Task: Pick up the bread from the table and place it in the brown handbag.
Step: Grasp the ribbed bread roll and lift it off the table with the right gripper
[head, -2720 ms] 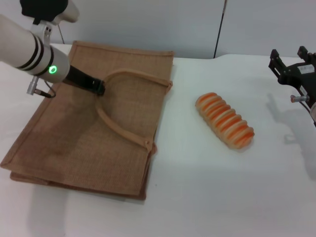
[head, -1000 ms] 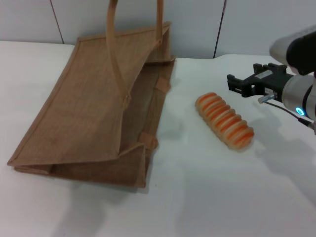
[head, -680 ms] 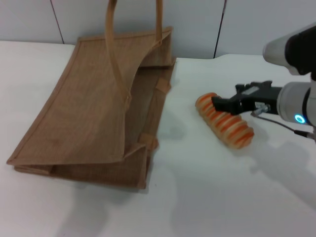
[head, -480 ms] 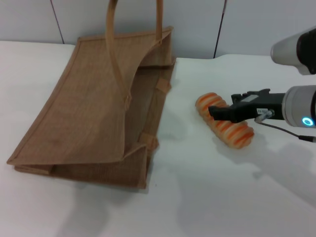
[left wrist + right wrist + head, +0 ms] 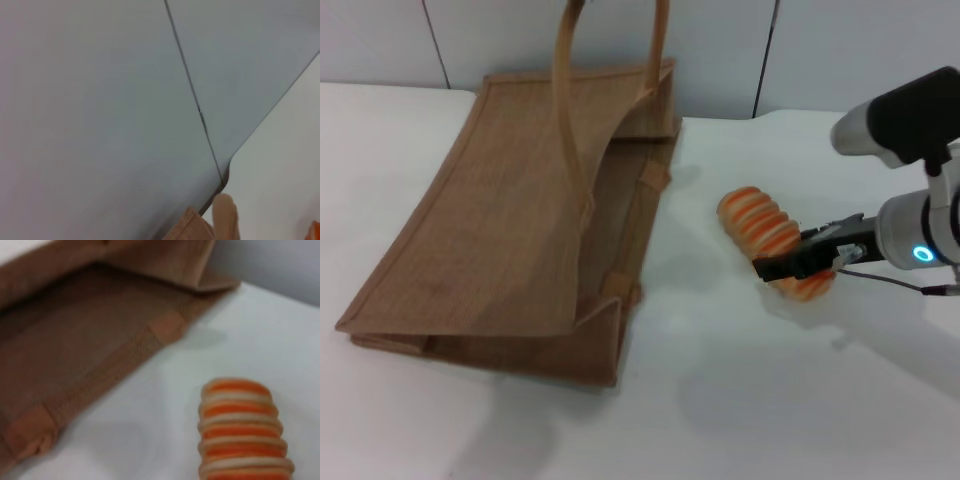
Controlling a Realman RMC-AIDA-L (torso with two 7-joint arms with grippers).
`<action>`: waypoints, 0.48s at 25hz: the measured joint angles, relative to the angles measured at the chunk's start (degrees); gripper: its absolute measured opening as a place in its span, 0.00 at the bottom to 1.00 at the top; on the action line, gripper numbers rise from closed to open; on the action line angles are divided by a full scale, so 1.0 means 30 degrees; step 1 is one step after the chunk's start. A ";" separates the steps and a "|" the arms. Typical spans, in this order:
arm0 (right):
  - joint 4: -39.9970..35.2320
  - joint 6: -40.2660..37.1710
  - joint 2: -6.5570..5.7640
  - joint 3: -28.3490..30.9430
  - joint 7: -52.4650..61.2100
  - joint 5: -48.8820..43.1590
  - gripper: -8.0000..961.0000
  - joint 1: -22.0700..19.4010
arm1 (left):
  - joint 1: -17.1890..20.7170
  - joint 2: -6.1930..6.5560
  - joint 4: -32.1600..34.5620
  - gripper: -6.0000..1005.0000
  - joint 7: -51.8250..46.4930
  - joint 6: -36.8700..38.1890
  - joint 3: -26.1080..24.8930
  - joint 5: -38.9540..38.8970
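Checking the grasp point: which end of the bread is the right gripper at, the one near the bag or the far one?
The right gripper is at the end of the bread farther from the brown handbag.

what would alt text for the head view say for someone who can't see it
The right gripper reaches in low at the near end of the bread, which lies on the table. To the left, the brown handbag lies propped open, its handle pulled upward out of frame.
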 joint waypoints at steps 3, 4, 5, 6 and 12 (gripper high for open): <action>0.0501 0.0041 0.0002 0.0000 0.0001 0.0001 0.81 0.0445 | -0.0030 0.0002 -0.0008 0.12 -0.0018 -0.0001 0.0021 0.0002; 0.0492 0.0063 0.0002 0.0002 0.0002 -0.0002 0.83 0.0486 | -0.0027 0.0004 -0.0013 0.12 -0.0019 0.0000 0.0021 0.0002; 0.0442 0.0104 0.0001 0.0010 0.0010 -0.0001 0.86 0.0494 | -0.0008 0.0005 -0.0021 0.12 -0.0020 0.0000 0.0023 0.0002; 0.0384 0.0169 0.0004 0.0046 0.0024 0.0001 0.88 0.0505 | 0.0015 0.0006 -0.0039 0.12 -0.0021 -0.0001 0.0023 0.0034; -0.0484 0.1091 -0.0007 0.0731 0.0067 -0.0322 0.90 0.0503 | 0.0008 -0.0243 -0.0061 0.12 -0.0019 0.0002 0.0342 0.0893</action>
